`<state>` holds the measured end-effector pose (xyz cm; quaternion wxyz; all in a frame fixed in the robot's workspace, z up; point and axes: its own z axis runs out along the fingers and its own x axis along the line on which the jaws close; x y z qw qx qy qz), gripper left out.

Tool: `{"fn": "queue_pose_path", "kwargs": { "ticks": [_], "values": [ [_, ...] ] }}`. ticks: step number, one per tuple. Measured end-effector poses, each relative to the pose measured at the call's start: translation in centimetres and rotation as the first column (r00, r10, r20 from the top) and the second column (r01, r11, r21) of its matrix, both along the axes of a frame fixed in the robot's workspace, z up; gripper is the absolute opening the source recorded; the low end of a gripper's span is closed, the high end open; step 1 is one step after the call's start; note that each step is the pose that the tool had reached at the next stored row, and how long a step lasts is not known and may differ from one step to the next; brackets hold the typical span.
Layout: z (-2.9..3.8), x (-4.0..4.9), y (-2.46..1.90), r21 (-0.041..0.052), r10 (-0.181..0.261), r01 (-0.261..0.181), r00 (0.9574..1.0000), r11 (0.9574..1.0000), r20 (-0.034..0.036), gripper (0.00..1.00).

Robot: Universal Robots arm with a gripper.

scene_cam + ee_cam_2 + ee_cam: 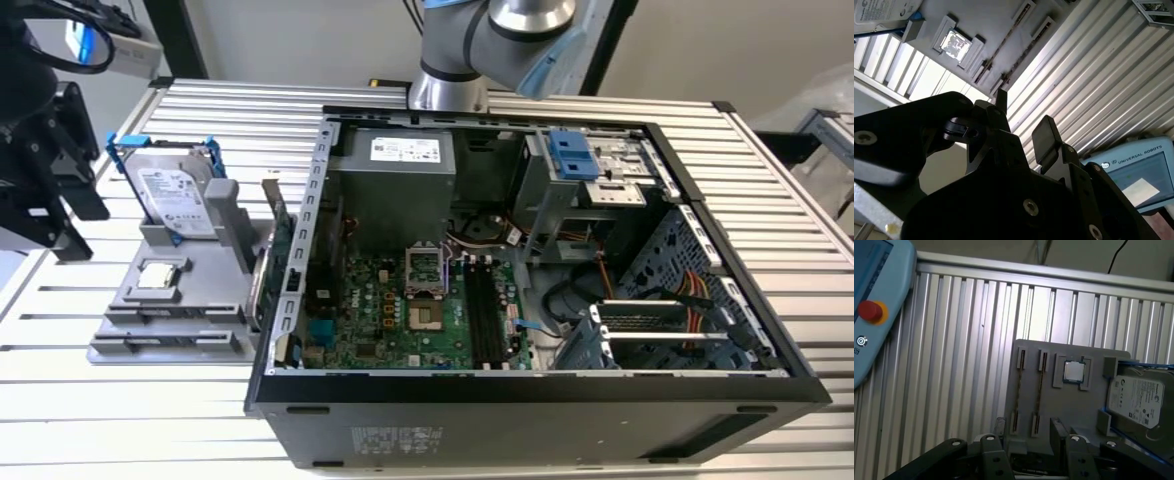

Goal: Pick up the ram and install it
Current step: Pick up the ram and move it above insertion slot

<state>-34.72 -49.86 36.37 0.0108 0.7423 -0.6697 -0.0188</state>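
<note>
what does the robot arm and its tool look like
The arm is silver-grey metal with a light blue joint cap. Its tool is matte black, with two blocky fingers and round screw heads on its body.

I have bare table (54,330) for my gripper (1028,426) left of the holder (160,350), whose far end the upright hard drive (174,195) blocks, with the case wall (315,200) close on its right.

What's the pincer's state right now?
Pincer: open, holding nothing; the ram sits in the gray holder.
</note>
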Motion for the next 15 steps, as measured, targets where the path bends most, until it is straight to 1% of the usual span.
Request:
{"fn": "queue_pose_path", "kwargs": {
  "ticks": [15],
  "values": [
    [-0.43,0.0,0.0,-0.0002,0.0,0.0,1.0,1.0,-0.0001,1.0]
  ]
}}
